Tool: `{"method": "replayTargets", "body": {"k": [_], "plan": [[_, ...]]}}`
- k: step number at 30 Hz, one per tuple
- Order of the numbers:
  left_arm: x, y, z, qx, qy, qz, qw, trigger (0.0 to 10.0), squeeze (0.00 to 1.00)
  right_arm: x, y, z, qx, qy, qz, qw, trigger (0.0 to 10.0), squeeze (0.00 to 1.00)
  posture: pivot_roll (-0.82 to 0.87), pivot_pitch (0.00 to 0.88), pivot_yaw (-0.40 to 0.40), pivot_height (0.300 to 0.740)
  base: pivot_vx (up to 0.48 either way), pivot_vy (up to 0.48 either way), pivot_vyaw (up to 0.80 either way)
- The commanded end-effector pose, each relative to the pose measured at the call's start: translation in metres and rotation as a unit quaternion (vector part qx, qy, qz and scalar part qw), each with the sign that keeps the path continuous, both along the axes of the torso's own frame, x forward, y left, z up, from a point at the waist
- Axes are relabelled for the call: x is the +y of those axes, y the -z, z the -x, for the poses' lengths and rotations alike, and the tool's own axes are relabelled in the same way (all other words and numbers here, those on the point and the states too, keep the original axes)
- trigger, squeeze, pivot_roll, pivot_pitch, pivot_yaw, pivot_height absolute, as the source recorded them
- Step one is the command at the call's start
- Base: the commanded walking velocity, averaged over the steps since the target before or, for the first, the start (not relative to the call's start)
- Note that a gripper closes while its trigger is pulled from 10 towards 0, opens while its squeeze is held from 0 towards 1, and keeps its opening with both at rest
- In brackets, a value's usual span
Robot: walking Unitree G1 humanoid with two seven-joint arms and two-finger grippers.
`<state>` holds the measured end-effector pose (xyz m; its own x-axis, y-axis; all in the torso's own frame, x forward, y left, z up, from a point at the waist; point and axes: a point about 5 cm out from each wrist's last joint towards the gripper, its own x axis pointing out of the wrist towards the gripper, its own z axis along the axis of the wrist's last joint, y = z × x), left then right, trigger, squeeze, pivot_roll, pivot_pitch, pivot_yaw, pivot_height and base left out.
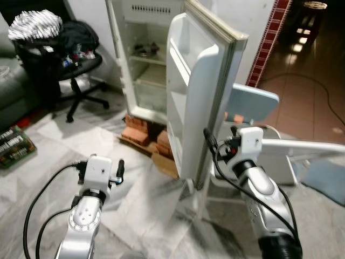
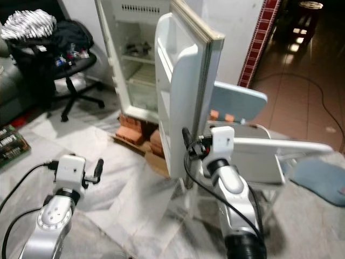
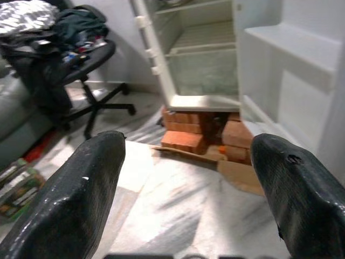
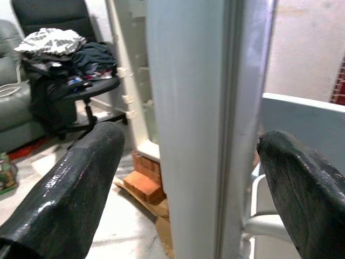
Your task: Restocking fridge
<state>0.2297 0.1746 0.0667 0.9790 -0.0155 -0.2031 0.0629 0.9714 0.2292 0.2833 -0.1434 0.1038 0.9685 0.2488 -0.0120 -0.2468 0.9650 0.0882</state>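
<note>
**Fridge door swung wide, both grippers spread and empty**

The floor (image 1: 145,216) is pale veined marble, worn and grey-streaked. Far left, a black office chair (image 1: 75,81) is heaped with dark clothes and a striped black-and-white bundle (image 1: 35,24); a small printed box (image 1: 13,145) lies on the floor at the left edge. Near left, the left gripper (image 3: 183,178) hangs over bare floor, its fingers (image 3: 86,189) set wide apart with nothing between them.

In the middle stands the fridge (image 1: 143,59), raised on red bricks (image 1: 137,129) with a flap of cardboard (image 1: 164,162) beside them. Its shelves look nearly bare, apart from a dark item on an upper shelf that I can't identify. The fridge door (image 1: 197,91) is swung fully open toward the robot, its door shelves empty.

The right gripper (image 4: 188,178) sits at the door's outer edge, fingers (image 4: 81,183) spread wide on either side of it; whether they touch it I cannot tell. Right of the door are a pale blue board (image 1: 253,102) and a white frame (image 1: 302,148), then reddish-brown tiles (image 1: 307,86) far right.

The left wrist view shows the bricks and the fridge's lower compartment close up; the right wrist view shows the door edge between the fingers.
</note>
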Motion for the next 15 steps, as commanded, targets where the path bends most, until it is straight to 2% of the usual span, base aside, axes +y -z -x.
{"method": "replayTargets", "body": {"k": [1, 12, 15], "plan": [[0.0027, -0.0033, -0.0017, -0.009, -0.002, 0.001, 1.000, 10.0, 0.00, 0.0017, -0.0048, -0.0021, -0.012, 0.004, 0.000, 1.000, 10.0, 0.00, 0.09, 0.000, -0.002, 0.740, 0.405, 0.000, 0.00], [0.0015, -0.0062, -0.0058, -0.015, 0.001, 0.008, 1.000, 10.0, 0.00, 0.0033, -0.0105, -0.0052, -0.023, 0.011, -0.003, 1.000, 10.0, 0.00, 0.09, 0.000, -0.008, 0.740, 0.462, 0.000, 0.00], [0.0009, -0.0051, -0.0050, -0.012, 0.000, 0.007, 1.000, 10.0, 0.00, 0.0036, -0.0115, -0.0054, -0.025, 0.014, -0.004, 1.000, 10.0, 0.00, 0.10, 0.000, -0.009, 0.740, 0.210, 0.000, 0.00]]}}
